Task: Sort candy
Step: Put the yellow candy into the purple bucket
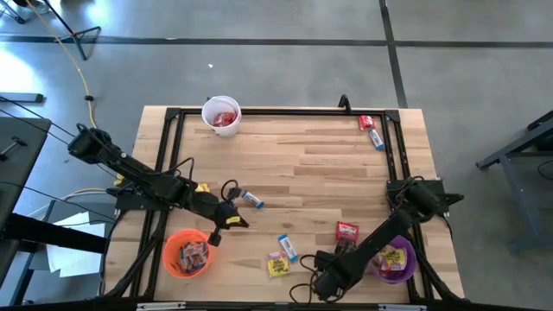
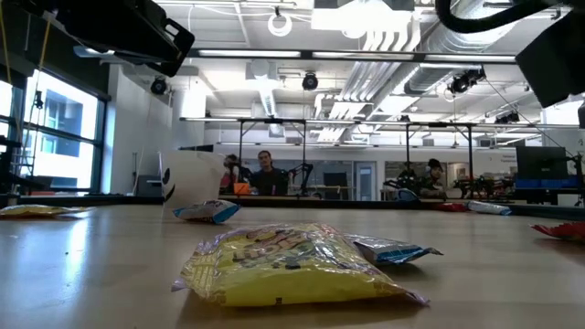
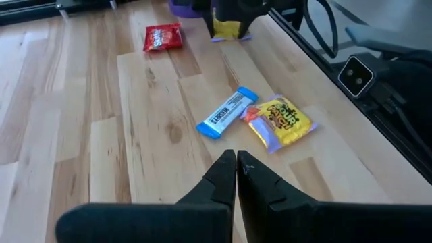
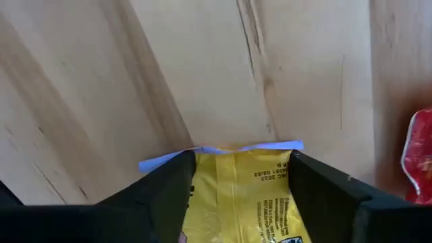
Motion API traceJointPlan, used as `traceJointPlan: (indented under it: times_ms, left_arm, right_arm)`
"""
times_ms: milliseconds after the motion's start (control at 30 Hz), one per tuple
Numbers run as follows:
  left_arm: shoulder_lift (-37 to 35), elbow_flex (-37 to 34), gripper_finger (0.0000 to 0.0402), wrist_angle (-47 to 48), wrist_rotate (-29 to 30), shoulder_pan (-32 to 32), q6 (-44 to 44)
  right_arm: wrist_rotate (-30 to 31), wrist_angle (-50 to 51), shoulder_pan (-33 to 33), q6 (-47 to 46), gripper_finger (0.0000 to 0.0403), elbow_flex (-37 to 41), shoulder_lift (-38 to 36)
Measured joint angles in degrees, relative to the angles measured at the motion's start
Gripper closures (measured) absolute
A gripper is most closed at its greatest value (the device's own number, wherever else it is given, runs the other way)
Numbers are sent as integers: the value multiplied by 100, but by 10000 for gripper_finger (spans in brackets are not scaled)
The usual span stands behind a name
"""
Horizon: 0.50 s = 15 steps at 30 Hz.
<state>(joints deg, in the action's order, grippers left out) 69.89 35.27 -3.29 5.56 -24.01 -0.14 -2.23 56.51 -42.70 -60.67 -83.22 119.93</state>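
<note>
High view shows the pale wooden plank worktop [image 1: 294, 164] inside a black metal frame, and every place below is given relative to the orange plastic cup [image 1: 187, 253] at its near left corner. That cup holds several blue-and-white bars. Level with it, far across at the near right corner, stands the purple plastic cup [image 1: 396, 259] with yellow packets inside. Far behind the orange cup, at the back edge, the white cup [image 1: 221, 115] holds red packets.

Just behind the orange cup hangs the left hand [image 1: 235, 221], its fingers [image 3: 226, 179] pressed together and holding nothing. Well to the cup's right, short of the purple one, the right hand [image 1: 321, 259] has its fingers [image 4: 165, 192] on either side of a flat yellow wrapped candy packet [image 4: 239, 196].

Loose candy lies around: a red packet [image 1: 347, 231] right of the orange cup, another yellow packet [image 1: 277, 266] and a slim blue-and-white bar [image 1: 288, 248] nearer it, a second bar [image 1: 251, 199] behind it, and a red packet with a bar [image 1: 371, 130] at the far right corner.
</note>
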Motion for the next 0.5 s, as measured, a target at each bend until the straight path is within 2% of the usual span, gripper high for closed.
traceJointPlan:
  times_ms: [133, 367, 433, 500]
  left_arm:
    - [70, 2, 401, 1, 0, 0, 1]
    - [544, 2, 401, -133, 2, 0, 39]
    - [726, 2, 401, -255, 6, 0, 39]
    - [890, 2, 401, -453, 7, -2, 58]
  right_arm:
    - [98, -73, -9, -133, 228, 5, -32]
    - [703, 305, -6, 75, 373, -338, -21]
    - [858, 572, -21, 197, 391, -610, -27]
    - [944, 1019, -57, 228, 390, -899, -29]
